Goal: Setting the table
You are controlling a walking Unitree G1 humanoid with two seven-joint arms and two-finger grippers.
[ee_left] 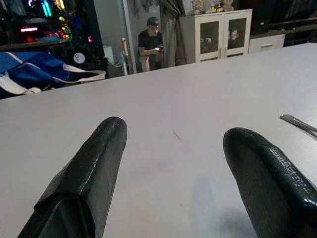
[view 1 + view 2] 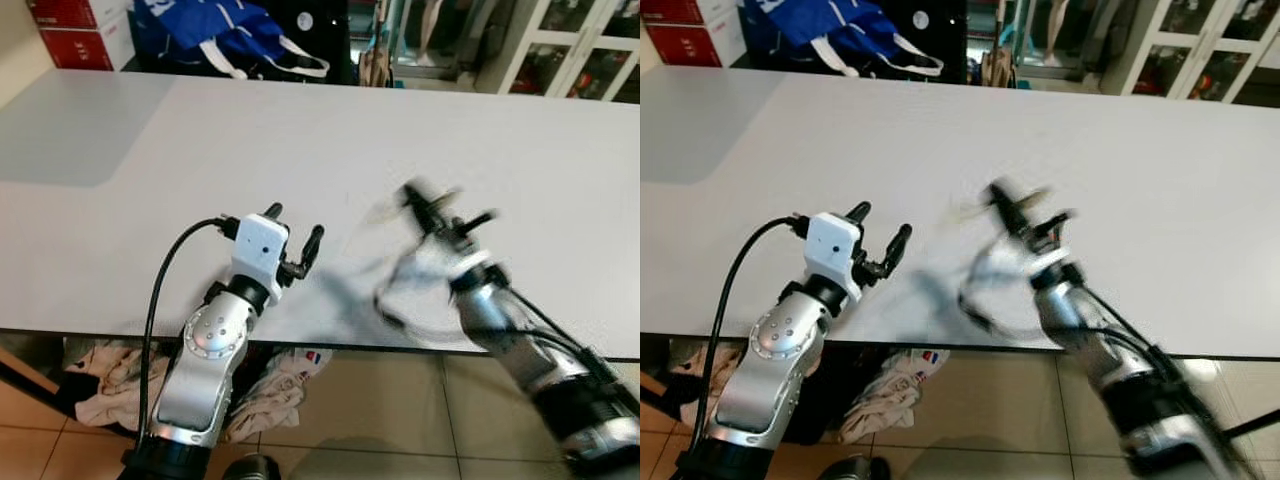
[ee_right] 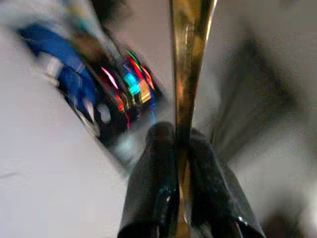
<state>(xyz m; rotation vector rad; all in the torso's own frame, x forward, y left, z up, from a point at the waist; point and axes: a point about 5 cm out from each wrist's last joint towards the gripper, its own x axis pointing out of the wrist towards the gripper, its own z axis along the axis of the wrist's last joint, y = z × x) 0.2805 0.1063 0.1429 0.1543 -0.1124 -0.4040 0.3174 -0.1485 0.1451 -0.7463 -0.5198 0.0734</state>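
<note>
No readable text anywhere. The red boxes (image 2: 78,30) and the blue bag (image 2: 215,30) carry white marks, too small to read.

Along the top edge of the head views, behind the far side of the white table (image 2: 300,150), a blue bag (image 2: 215,28) with white straps lies at upper left. Red boxes (image 2: 80,30) are stacked in the top left corner beside it. At upper right stands a white cabinet (image 2: 575,45) with glass doors. Low in the frame, on the tiled floor (image 2: 380,400) under the near table edge, sits a heap of crumpled cloth (image 2: 270,390), pale with a small red and blue patch. In the left wrist view a person (image 1: 151,47) in dark clothes sits in the background, perhaps on a low seat, next to the same white glass-fronted cabinet (image 1: 218,34).
</note>
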